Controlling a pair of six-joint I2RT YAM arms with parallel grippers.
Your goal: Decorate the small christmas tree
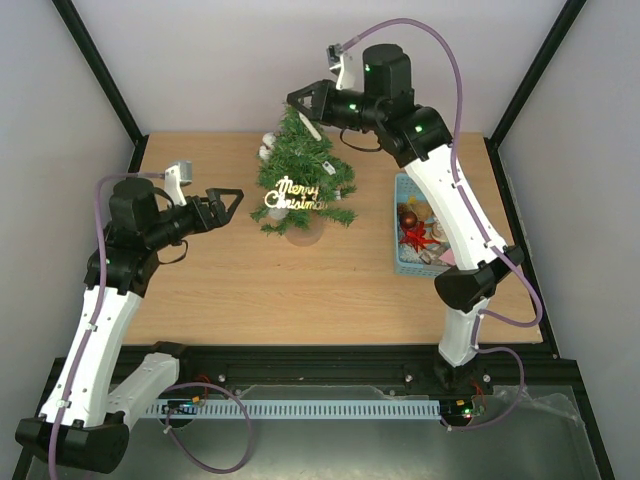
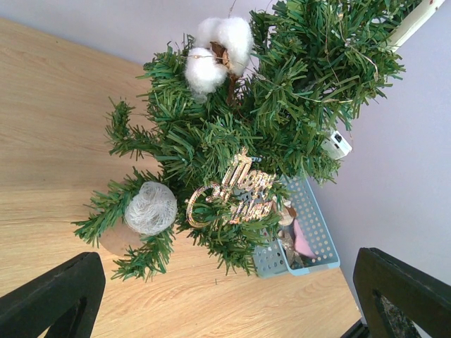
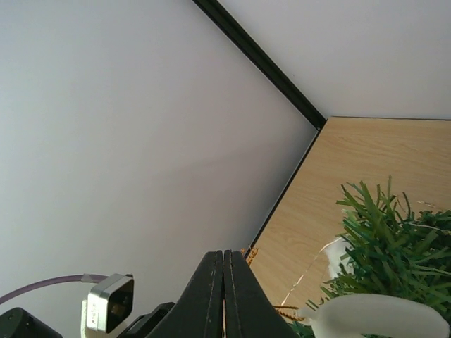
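Note:
The small christmas tree [image 1: 302,178] stands mid-table on a tan base [image 1: 306,233]. It carries a gold "Merry Christmas" sign [image 2: 236,193], a white cotton boll [image 2: 217,48] and a white woven ball [image 2: 150,208]. My left gripper [image 1: 229,205] is open and empty, just left of the tree, with its fingers [image 2: 56,296] spread wide. My right gripper [image 1: 300,100] is above the treetop. Its jaws [image 3: 223,255] are shut on a thin gold thread, from which a white ornament [image 3: 377,318] hangs against the top branches [image 3: 394,246].
A light-blue basket [image 1: 403,262] with several ornaments sits right of the tree, under my right arm; it also shows in the left wrist view [image 2: 318,236]. Black frame posts and white walls enclose the table.

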